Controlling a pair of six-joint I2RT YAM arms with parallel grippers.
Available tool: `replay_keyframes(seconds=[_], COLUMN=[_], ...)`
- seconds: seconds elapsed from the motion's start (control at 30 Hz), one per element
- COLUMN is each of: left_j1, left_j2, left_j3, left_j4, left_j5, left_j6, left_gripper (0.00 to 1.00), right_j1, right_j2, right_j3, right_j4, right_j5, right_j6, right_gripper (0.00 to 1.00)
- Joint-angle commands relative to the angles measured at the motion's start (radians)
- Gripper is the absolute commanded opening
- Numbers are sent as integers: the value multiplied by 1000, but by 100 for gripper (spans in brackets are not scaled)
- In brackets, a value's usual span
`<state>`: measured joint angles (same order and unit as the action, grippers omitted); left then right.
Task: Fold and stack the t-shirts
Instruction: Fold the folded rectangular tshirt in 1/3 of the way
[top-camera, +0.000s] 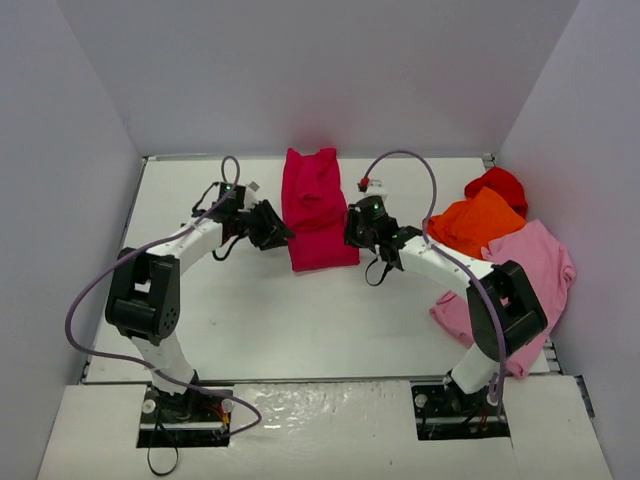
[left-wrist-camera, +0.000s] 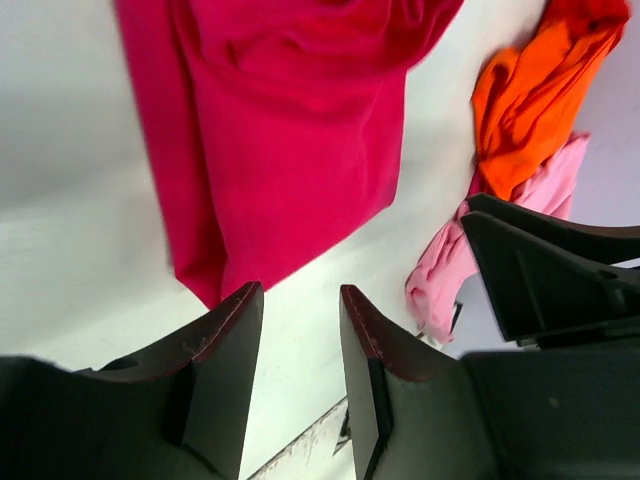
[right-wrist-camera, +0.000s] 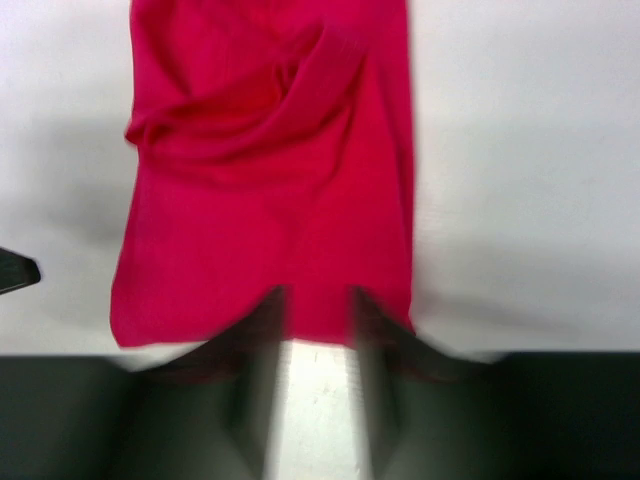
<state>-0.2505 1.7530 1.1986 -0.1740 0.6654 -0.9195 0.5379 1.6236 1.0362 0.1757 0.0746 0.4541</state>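
Observation:
The crimson-magenta t-shirt (top-camera: 315, 210) lies folded into a long strip at the middle back of the table. It also shows in both wrist views (left-wrist-camera: 280, 130) (right-wrist-camera: 270, 200). My left gripper (top-camera: 280, 230) (left-wrist-camera: 300, 300) sits at its near left corner, open, with only bare table between the fingers. Opposite it, at the shirt's right side, is my right gripper (top-camera: 352, 228) (right-wrist-camera: 318, 300). It is open and blurred, its tips just at the shirt's edge, gripping nothing. The orange t-shirt (top-camera: 480, 222), red t-shirt (top-camera: 498, 183) and light pink t-shirt (top-camera: 535, 265) lie bunched at the right.
White walls close in the table (top-camera: 260, 310) on three sides. The right arm's links cross over the pink shirt's left edge. The left wrist view shows the orange shirt (left-wrist-camera: 530, 100), the pink shirt (left-wrist-camera: 450, 270) and the dark right gripper (left-wrist-camera: 560, 270).

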Motion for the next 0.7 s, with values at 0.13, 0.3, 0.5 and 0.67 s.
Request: replay_keyframes(seconds=[0.13, 0.3, 0.5, 0.67], left_j1=[-143, -148, -149, -160], left_j2=[133, 219, 278, 244], left_j3=[144, 239, 287, 190], left_j4=[107, 57, 41, 65], left_j5=[19, -2, 7, 20], left_j6=[-36, -5, -5, -15], left_gripper=[1, 0, 0, 0], right_j1=[43, 41, 40, 62], right_j2=[143, 209, 291, 261], right_j3=[78, 147, 212, 129], right_j4=[36, 39, 22, -6], right_j5=[16, 30, -13, -39], right_j6=[-5, -25, -38, -32], right_gripper=[0, 0, 0, 0])
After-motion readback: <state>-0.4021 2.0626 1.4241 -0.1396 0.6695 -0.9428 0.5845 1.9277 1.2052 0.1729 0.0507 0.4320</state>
